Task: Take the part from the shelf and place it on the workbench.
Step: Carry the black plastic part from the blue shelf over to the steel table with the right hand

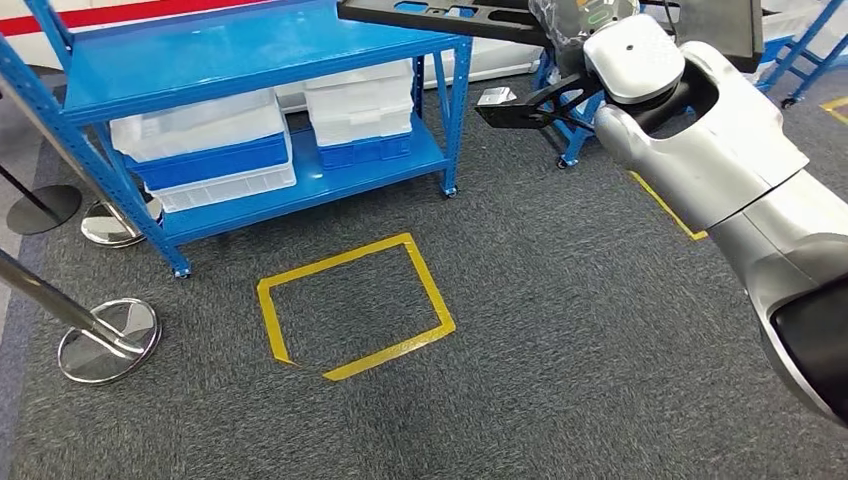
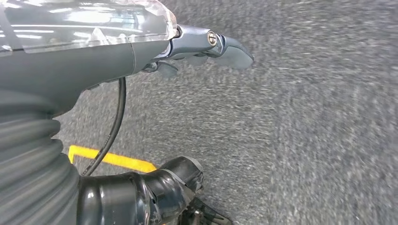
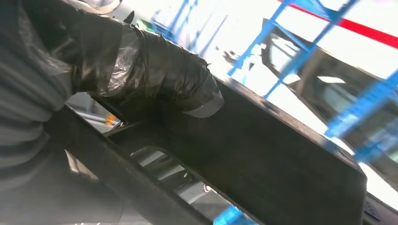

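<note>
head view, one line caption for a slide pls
Right arm carries a black part over grey carpet, past a blue shelf of bins and a yellow tape square.

Head view looks down at carpet (image 1: 560, 330) (left wrist shares it, closer).

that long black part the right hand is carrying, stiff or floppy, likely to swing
Probably stiff: the black part runs out straight from the right hand with no visible sag. Its flat shape with cutouts suggests it is fairly light. Held near one end, it may lever or swing.
</note>
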Controlling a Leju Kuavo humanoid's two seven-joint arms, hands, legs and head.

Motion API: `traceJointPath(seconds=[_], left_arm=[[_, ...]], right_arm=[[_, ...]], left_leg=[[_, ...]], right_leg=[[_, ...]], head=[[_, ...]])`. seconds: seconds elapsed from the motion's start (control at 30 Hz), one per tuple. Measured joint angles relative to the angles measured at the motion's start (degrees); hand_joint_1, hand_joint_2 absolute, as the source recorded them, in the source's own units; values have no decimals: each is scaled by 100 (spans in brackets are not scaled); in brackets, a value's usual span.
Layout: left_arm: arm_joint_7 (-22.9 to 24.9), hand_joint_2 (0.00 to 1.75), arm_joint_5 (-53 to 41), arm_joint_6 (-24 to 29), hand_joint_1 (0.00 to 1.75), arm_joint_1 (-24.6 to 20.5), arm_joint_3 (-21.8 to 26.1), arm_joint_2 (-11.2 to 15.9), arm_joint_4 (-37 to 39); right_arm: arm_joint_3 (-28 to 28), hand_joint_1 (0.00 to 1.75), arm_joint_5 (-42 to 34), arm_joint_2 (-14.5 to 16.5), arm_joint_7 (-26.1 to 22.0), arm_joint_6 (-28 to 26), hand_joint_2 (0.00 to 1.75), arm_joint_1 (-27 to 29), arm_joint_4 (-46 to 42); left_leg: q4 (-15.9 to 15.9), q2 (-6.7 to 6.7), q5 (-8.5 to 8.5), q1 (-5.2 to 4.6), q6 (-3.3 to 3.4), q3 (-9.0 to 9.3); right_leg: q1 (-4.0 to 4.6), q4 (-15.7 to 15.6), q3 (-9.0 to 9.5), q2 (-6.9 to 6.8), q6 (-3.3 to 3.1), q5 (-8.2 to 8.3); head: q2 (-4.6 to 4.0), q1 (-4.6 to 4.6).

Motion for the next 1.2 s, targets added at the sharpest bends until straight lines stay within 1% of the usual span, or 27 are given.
traceJointPath(seconds=[0.07,0.1,0.17,0.2,0.23,0.3,0.33,0.37,0.4,0.43,0.47,0.53,0.57,0.6,0.67,0.7,0.73,0.8,0.87,0.9,0.93,0.97,1.03,1.07,1.1,1.17,1.2], left_arm=[[-2,175,20,7,0,-1,0,11,-1],[1,175,29,11,0,-2,1,15,-2],[6,175,34,14,0,-10,3,11,-1],[8,175,35,14,0,-17,4,6,0],[9,175,36,14,0,-20,4,0,1],[13,175,39,20,0,-3,4,4,1],[14,175,40,22,0,15,5,12,1],[10,175,41,23,0,30,6,23,1],[3,175,41,21,0,35,6,31,1],[-4,175,41,18,0,33,7,35,1],[-11,175,41,15,0,27,7,39,1],[-13,175,37,15,0,23,7,52,1],[-12,175,33,15,0,24,7,58,1],[-12,175,30,16,0,23,7,63,1],[-11,175,14,21,0,7,7,66,1],[-10,175,-2,26,0,-4,7,70,0],[-8,175,-22,31,0,-10,7,73,-1],[-4,175,-61,37,0,-5,7,80,-2],[-1,175,-79,40,0,12,7,90,-2],[-1,175,-81,42,0,17,7,95,-2],[0,175,-82,44,0,20,7,99,-2],[0,175,-84,45,0,21,7,100,-2],[3,175,-95,59,0,21,7,105,-2],[14,175,-107,82,0,21,7,113,-2],[36,175,-117,118,0,17,7,120,-3],[99,175,-131,207,0,-1,7,129,-4],[127,175,-133,241,0,-8,7,129,-4]], right_arm=[[-37,175,3,-17,6,71,175,-58,-98],[-57,175,4,-31,8,110,175,-78,-145],[-82,175,7,-60,8,161,175,-91,-215],[-88,175,8,-72,9,172,175,-100,-245],[-95,175,10,-79,12,177,175,-116,-274],[-106,175,17,-83,21,176,175,-139,-323],[-110,175,20,-84,24,176,175,-136,-336],[-110,175,21,-89,27,173,175,-120,-347],[-110,175,21,-99,31,169,175,-102,-357],[-112,175,21,-121,39,163,175,-86,-366],[-119,175,24,-153,49,153,175,-74,-380],[-155,175,36,-238,74,118,175,-55,-407],[-179,175,44,-278,84,96,175,-42,-417],[-200,175,50,-318,93,78,175,-23,-424],[-230,175,55,-431,110,63,175,22,-434],[-250,175,49,-498,117,63,175,44,-440],[-279,175,31,-567,115,63,175,62,-448],[-360,175,-24,-675,82,63,175,115,-492],[-425,175,-62,-780,43,68,175,210,-545],[-444,175,-69,-832,33,70,175,261,-563],[-461,175,-77,-878,28,73,175,302,-578],[-477,175,-80,-912,26,73,175,329,-594],[-517,175,-79,-957,36,77,175,350,-645],[-536,175,-72,-983,42,95,175,352,-684],[-550,175,-63,-1025,46,134,175,352,-736],[-568,175,-50,-1194,25,253,175,338,-884],[-584,175,-48,-1292,8,310,175,316,-972]], left_leg=[[-5,121,-29,-28,-68,25],[-15,187,-39,-37,-104,39],[-27,284,-72,-13,-180,76],[21,208,-126,7,-204,70],[165,62,-233,21,-214,16],[809,-309,-578,14,-195,-276],[1201,-408,-734,-2,-181,-470],[1498,-458,-809,-17,-168,-631],[1604,-483,-767,-31,-153,-710],[1486,-503,-619,-40,-133,-687],[1165,-558,-392,-43,-109,-568],[441,-809,-70,-30,-69,-270],[209,-905,-6,-23,-60,-168],[116,-943,-15,-25,-52,-122],[50,-808,4,-30,-15,-76],[9,-726,24,-29,20,-49],[-37,-645,45,-24,56,-22],[-93,-499,61,-31,101,14],[-99,-360,46,-40,109,27],[-97,-287,33,-41,106,33],[-96,-214,18,-41,96,45],[-95,-143,-3,-41,77,64],[-89,-4,-59,-56,12,115],[-90,59,-88,-69,-27,141],[-94,116,-113,-77,-65,169],[-109,219,-156,-64,-128,220],[-81,174,-199,-43,-153,228]], right_leg=[[82,-484,228,-222,-66,114],[132,-548,239,-243,-107,90],[151,-602,247,-90,-202,110],[147,-630,263,-18,-247,124],[140,-658,279,49,-296,140],[148,-678,288,192,-377,153],[162,-675,286,279,-403,154],[173,-669,287,381,-416,154],[180,-659,288,486,-418,153],[184,-644,289,586,-417,152],[186,-622,289,681,-413,147],[188,-565,262,848,-386,129],[181,-544,238,923,-359,129],[167,-539,213,996,-325,138],[139,-561,187,1100,-252,168],[146,-537,171,1011,-221,148],[154,-424,116,846,-191,72],[144,119,-147,439,-136,-229],[78,791,-489,299,-86,-492],[46,936,-571,280,-66,-500],[17,864,-540,260,-49,-404],[-5,559,-384,212,-37,-222],[18,-232,24,-26,-31,73],[49,-493,162,-108,-54,134],[94,-604,217,-146,-85,125],[140,-623,235,-20,-172,105],[143,-635,248,45,-209,98]], head=[[1,-4],[1,-6],[0,-5],[0,-6],[0,-6],[0,-8],[0,-9],[0,-9],[0,-9],[0,-9],[0,-9],[0,-7],[0,-6],[0,-7],[0,-9],[0,-3],[0,5],[0,21],[0,22],[0,22],[0,22],[0,22],[0,21],[0,20],[1,17],[1,14],[1,13]])
